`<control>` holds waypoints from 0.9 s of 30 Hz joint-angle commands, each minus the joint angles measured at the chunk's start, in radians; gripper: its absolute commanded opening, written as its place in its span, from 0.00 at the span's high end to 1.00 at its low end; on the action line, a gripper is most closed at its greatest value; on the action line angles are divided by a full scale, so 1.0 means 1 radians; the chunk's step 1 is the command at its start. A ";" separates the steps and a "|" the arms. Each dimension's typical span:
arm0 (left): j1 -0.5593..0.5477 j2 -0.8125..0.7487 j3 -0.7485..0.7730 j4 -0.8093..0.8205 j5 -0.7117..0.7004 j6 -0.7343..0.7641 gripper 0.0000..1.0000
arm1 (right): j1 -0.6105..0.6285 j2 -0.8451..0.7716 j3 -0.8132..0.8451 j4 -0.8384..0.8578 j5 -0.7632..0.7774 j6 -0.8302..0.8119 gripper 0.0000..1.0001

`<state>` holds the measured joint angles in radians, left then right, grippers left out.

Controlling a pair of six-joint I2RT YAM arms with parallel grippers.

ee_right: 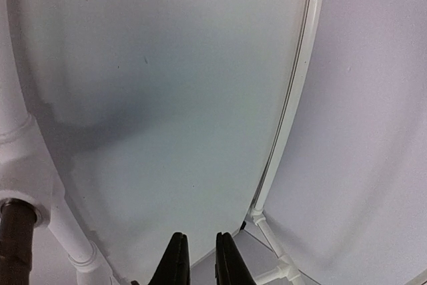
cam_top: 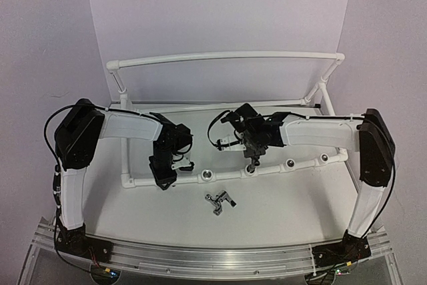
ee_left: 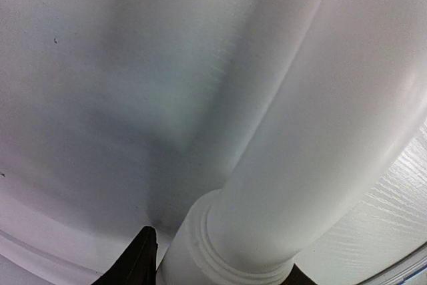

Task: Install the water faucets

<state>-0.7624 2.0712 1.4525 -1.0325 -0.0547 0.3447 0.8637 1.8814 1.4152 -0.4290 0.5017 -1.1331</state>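
Pipework is met in all three views, yet each tells a different part. From the top camera the white pipe frame [cam_top: 227, 58] is seen standing on the bench [cam_top: 287, 211], with round sockets [cam_top: 208, 175] set along its front rail. One faucet [cam_top: 220, 200] is shown only in this view. It lies loose on the bench just in front of that rail, between the two arms and touched by neither.

The left pincer [cam_top: 163, 175] is set down on the left part of the front rail. Its grip is hidden from above. It is revealed by the left wrist camera, where the pincer is seen clamped around the pipe frame. A collared length of pipe fills the whole space between the two dark fingers [ee_left: 141, 258], of which only the tips are in view.

The right pincer [cam_top: 252, 155] is held over the middle of the front rail, and from above the dark shape beneath it cannot be told apart from the pincer itself. This is sorted out in the right wrist view. There the fingers [ee_right: 177, 258] are seen standing nearly together, with only a thin slit between them and nothing caught in it. The second faucet [ee_right: 15, 245] is seen at the lower left edge as a dark stem standing in a socket of the rail, off to the side of the fingers and apart from them. How deep it is seated cannot be told.
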 commanded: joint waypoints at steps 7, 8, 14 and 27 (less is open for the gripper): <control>0.035 0.054 0.026 0.154 0.187 -0.241 0.88 | -0.014 -0.127 -0.049 -0.327 -0.152 -0.009 0.88; 0.035 0.055 0.026 0.154 0.188 -0.242 0.88 | -0.014 -0.129 -0.043 -0.362 -0.186 -0.005 0.89; 0.035 0.048 0.024 0.148 0.185 -0.245 0.88 | -0.018 -0.118 0.016 -0.508 -0.396 0.060 0.88; 0.036 0.040 0.014 0.158 0.188 -0.242 0.88 | -0.070 -0.295 -0.110 -0.300 -0.580 0.259 0.84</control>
<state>-0.7628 2.0714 1.4528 -1.0338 -0.0549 0.3447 0.8045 1.6889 1.3676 -0.7923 0.0883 -0.9490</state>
